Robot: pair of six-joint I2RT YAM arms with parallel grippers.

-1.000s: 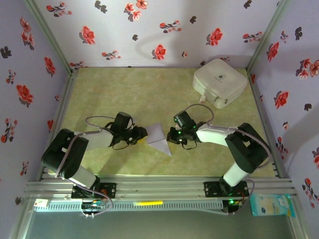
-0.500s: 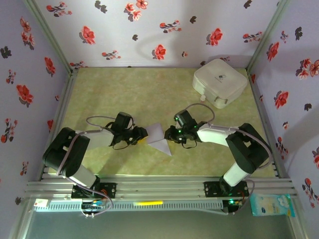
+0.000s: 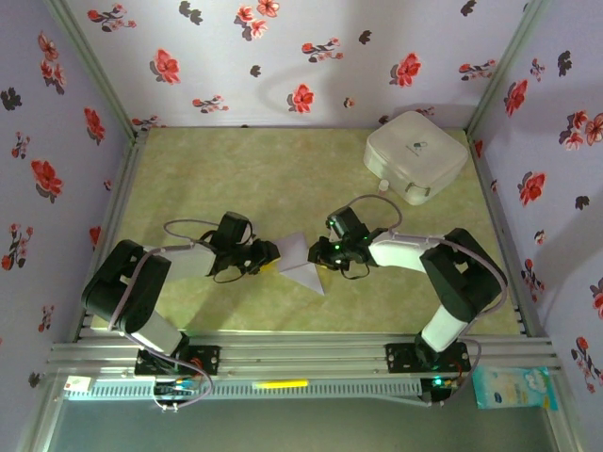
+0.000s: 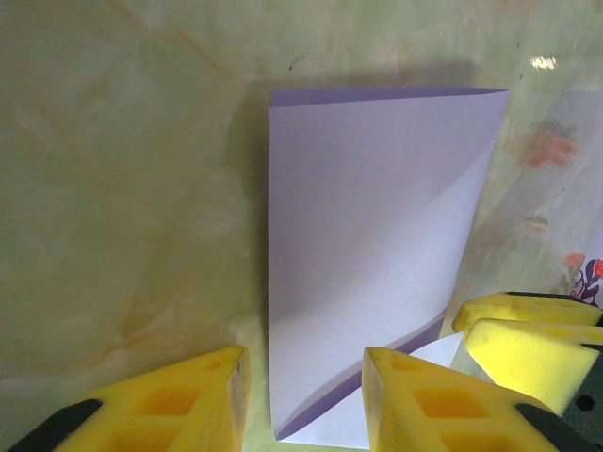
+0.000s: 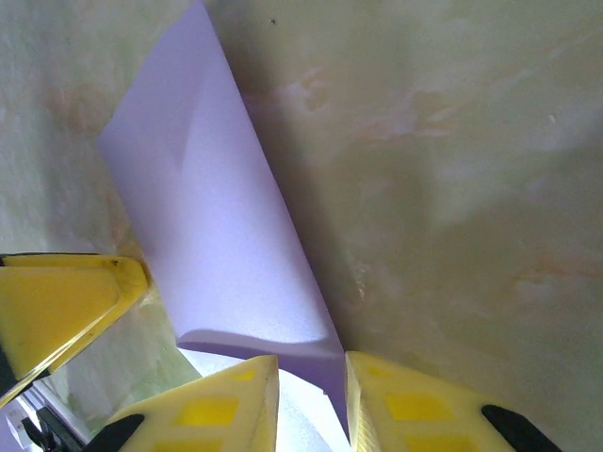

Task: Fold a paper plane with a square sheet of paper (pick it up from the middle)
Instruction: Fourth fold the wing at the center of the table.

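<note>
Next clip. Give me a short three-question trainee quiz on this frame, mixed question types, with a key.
1. True or false: the white box sits at the table's far right corner.
2. The lavender sheet lies: A) between the left tool and right tool; B) on the box; C) off the table.
3. What colour are the tools' fingers?
Key: 1 true; 2 A; 3 yellow.
</note>
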